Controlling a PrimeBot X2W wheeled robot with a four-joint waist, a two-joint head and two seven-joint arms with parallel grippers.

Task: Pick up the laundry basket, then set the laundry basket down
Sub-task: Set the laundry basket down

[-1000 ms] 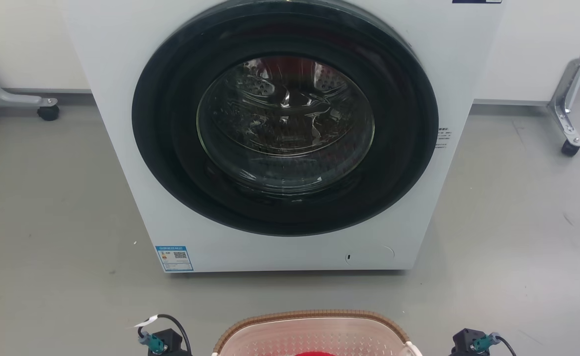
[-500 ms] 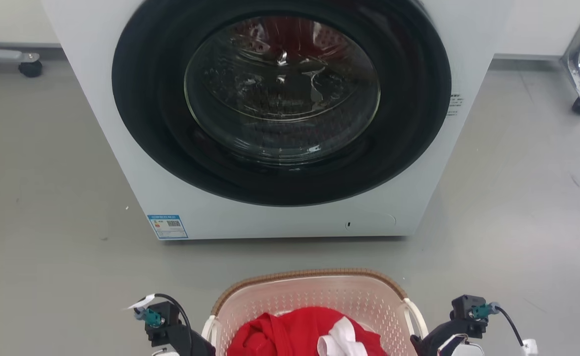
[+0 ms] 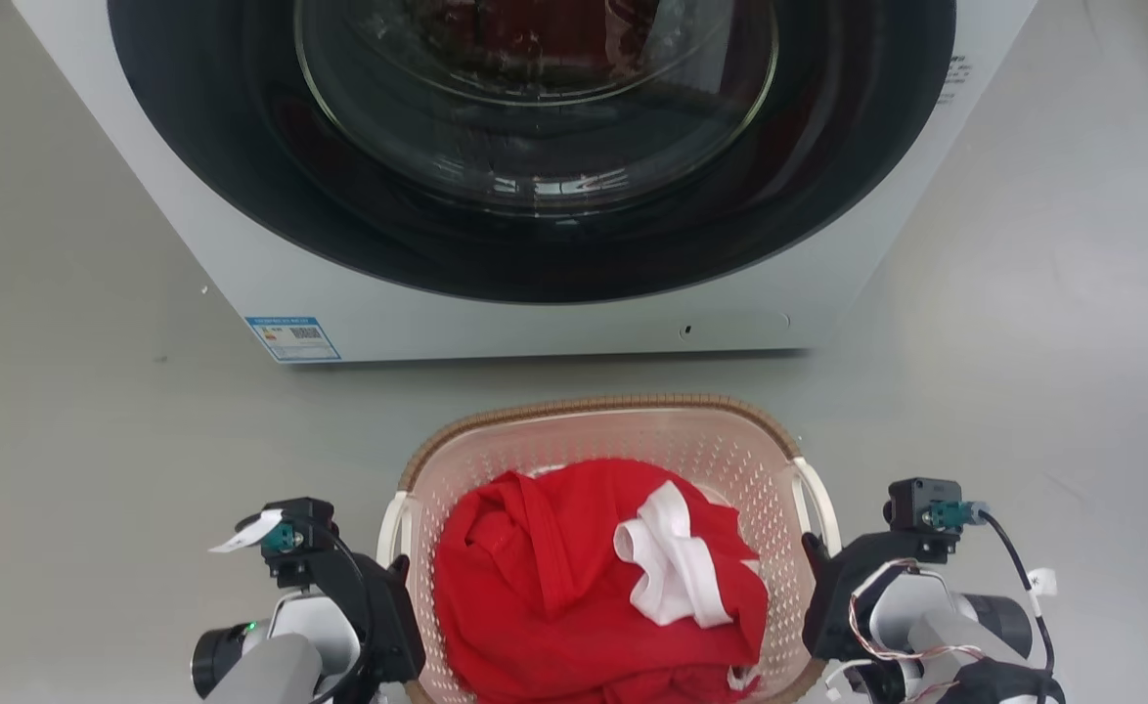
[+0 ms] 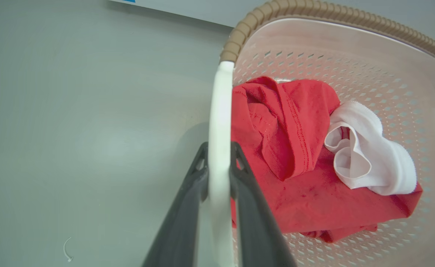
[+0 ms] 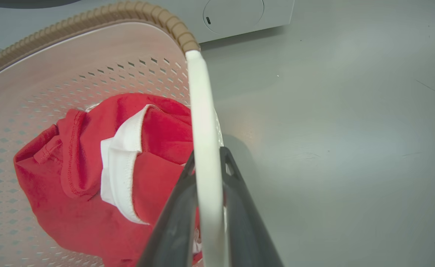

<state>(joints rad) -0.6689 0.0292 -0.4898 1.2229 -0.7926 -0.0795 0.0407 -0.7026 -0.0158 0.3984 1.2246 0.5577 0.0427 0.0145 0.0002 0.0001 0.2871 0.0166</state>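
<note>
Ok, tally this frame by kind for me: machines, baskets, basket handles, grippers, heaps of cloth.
washing machine: 1
laundry basket: 1
basket handles (left handle, right handle): 2
grippers (left gripper, right gripper), each shut on its handle: 2
heap of red and white cloth: 1
Total: 7

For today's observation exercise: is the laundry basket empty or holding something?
Not empty. The laundry basket holds a crumpled red garment with white trim, lying well below its rim.
</note>
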